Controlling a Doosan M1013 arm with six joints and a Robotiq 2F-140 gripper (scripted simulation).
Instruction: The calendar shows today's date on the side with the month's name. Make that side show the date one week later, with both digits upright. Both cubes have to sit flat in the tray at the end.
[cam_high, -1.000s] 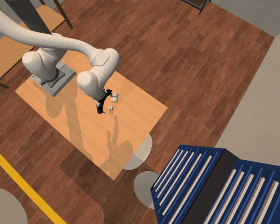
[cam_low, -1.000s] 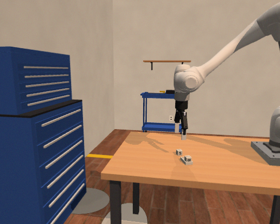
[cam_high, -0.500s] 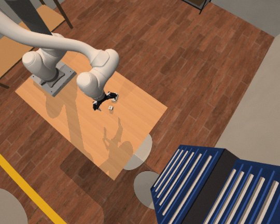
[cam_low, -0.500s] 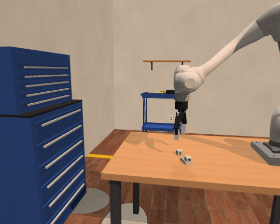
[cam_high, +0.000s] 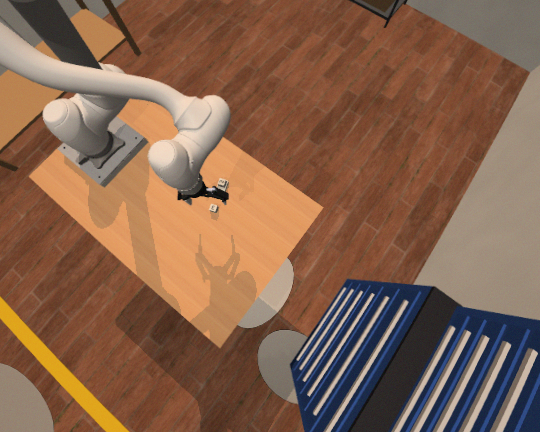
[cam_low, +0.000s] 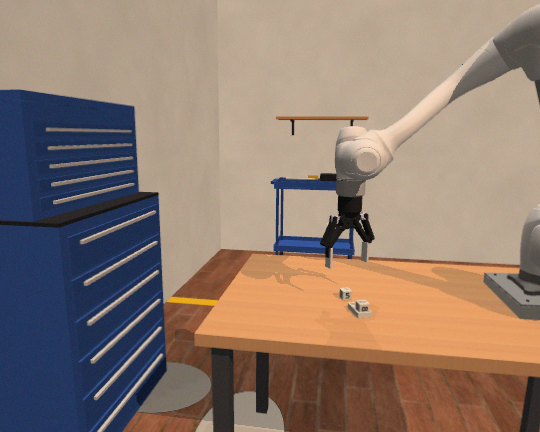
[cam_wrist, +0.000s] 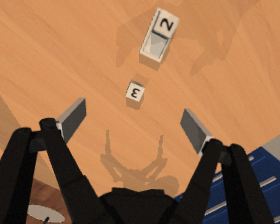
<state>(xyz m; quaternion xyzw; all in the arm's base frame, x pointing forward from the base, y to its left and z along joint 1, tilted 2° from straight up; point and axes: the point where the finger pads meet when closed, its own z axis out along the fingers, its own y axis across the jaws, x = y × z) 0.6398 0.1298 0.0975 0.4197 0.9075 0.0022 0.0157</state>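
We're at a light wooden table (cam_high: 260, 215) (cam_low: 300, 320) (cam_wrist: 45, 55) on a red-brown plank floor (cam_high: 350, 150) (cam_low: 350, 390), with a blue drawer cabinet (cam_high: 370, 320) (cam_low: 115, 290) near one end and a blue cart (cam_low: 305, 185) behind. Above the tabletop hangs the gripper (cam_high: 205, 199) (cam_low: 347, 264) (cam_wrist: 135, 111), fingers spread wide, pinching nothing and touching nothing! Below, the loose cube (cam_high: 213, 208) (cam_low: 345, 294) (cam_wrist: 134, 93) sits on the wood near the tray, a 3 on top, a 5 on one side. And the tray (cam_high: 224, 189) (cam_low: 361, 314) (cam_wrist: 152, 58)? One compartment stands empty; the other holds the second cube (cam_high: 223, 183) (cam_low: 362, 306) (cam_wrist: 164, 24), a 2 on top, an 8 lying sideways on one face.
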